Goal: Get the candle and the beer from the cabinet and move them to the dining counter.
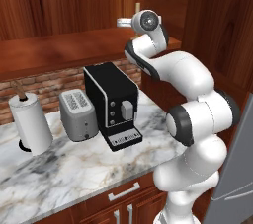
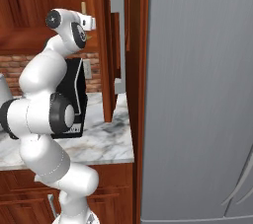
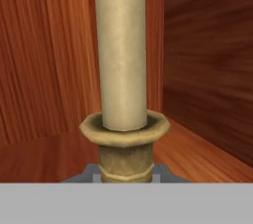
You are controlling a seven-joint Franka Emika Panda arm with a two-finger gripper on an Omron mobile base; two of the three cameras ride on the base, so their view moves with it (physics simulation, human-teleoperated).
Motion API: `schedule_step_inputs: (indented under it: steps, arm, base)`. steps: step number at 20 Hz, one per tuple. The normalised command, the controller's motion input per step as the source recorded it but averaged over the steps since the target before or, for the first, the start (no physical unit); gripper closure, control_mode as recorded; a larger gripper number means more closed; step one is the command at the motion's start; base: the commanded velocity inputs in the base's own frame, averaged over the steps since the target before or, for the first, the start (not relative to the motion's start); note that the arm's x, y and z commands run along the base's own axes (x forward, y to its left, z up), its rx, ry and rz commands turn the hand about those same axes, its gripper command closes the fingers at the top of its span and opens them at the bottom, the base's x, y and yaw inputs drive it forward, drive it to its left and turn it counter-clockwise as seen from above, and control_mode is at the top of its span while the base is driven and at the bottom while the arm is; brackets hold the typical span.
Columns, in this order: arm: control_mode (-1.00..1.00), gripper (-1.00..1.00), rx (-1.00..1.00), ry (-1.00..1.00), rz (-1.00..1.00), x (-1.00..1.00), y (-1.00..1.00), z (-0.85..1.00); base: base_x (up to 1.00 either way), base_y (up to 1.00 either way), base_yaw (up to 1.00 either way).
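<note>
The candle (image 3: 121, 55), a cream taper in a brass candlestick (image 3: 125, 154), stands upright on the wooden inner shelf of the cabinet (image 3: 207, 80), close in front of the hand camera. My gripper (image 3: 126, 174) is shut on the candlestick's stem, with one grey fingertip (image 3: 91, 172) pressed against each side of it. In the left base view the candle's tip (image 1: 137, 8) pokes up behind the white hand, which reaches into the cabinet (image 1: 74, 45) above the counter. The tip of the candle (image 2: 83, 7) also shows in the right base view. The beer and the dining counter are out of view.
Below the arm, a marble counter (image 1: 74, 168) carries a black coffee machine (image 1: 111, 102), a silver toaster (image 1: 78, 114) and a paper towel roll (image 1: 29, 122). A cabinet door with a silver bar handle (image 2: 118, 45) and a tall grey fridge (image 2: 197, 94) stand on the right.
</note>
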Motion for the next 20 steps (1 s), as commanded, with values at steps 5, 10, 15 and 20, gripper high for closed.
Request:
schedule_step_inputs:
  steps: [5,10,15,20]
  arm:
    - [-1.00,1.00,0.00,0.00,0.00,0.00,0.00,0.00]
    - [-1.00,1.00,0.00,0.00,0.00,0.00,0.00,0.00]
    - [-1.00,1.00,0.00,0.00,0.00,-0.01,0.00,0.00]
    - [-1.00,1.00,0.00,0.00,0.00,0.00,0.02,0.00]
  base:
    - [0.00,0.00,0.00]
    - [0.00,0.00,0.00]
    - [0.00,0.00,0.00]
    - [0.00,0.00,0.00]
